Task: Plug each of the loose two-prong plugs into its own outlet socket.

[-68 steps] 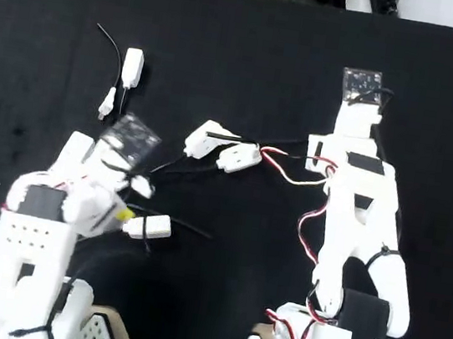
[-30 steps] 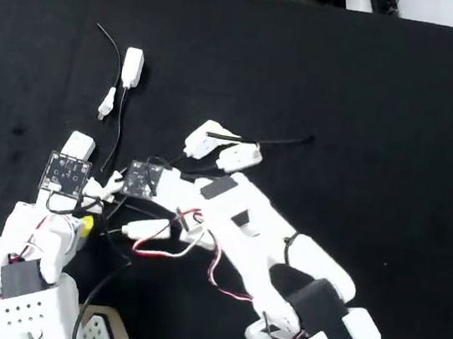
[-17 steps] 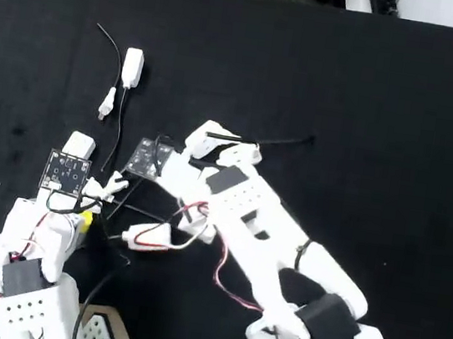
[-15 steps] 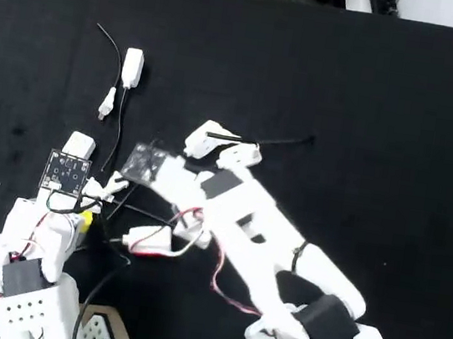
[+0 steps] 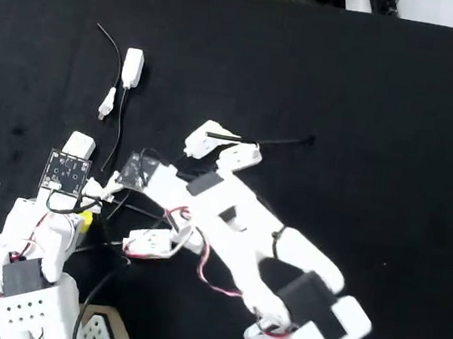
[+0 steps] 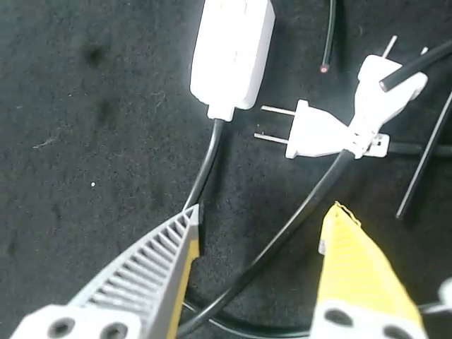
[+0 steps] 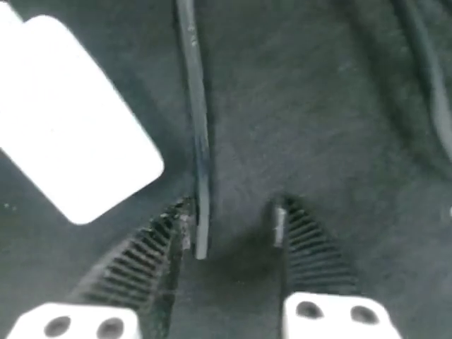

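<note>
Black cloth (image 5: 402, 118) seen below. Left gripper (image 6: 265, 210) held spread, plug (image 6: 311, 134) just ahead of tips. Right gripper (image 7: 232, 208) held spread, cable end (image 7: 200, 240) beside one finger.

The right arm (image 5: 236, 221) covers part of a white connector block (image 5: 147, 243) in the high view. A blurred white block (image 7: 70, 120) in the right wrist view and the socket body (image 6: 233, 49) in the left wrist view are both cut off at the edge

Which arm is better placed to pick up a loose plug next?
Left, probably. The left tool is open and faces a two-prong plug just ahead, beside a white socket. The right tool is open over a black cable, not a plug.
</note>
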Robot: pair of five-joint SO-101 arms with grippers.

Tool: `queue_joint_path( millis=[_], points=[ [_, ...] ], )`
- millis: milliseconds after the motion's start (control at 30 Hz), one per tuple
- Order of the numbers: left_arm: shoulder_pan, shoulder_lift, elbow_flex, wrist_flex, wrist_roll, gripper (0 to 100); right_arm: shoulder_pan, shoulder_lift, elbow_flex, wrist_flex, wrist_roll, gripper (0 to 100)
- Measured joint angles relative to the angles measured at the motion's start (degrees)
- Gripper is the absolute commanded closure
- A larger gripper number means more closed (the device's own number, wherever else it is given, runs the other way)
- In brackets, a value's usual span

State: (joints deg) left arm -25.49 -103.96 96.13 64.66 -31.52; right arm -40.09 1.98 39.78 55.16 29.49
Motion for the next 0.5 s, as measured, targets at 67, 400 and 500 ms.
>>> queue_joint_path(
  millis=[67,400,500],
  points=[
    [0.00,0.00,0.00,0.00,0.00,73,0.09,1.41,-2.02,0.62,0.00,98.2],
    [0.00,0.00,0.00,0.00,0.00,73,5.27,2.46,-4.84,3.43,1.76,98.7],
    [0.00,0.00,0.00,0.00,0.00,73,9.67,-0.26,-6.33,6.07,3.43,98.7]
  ],
)
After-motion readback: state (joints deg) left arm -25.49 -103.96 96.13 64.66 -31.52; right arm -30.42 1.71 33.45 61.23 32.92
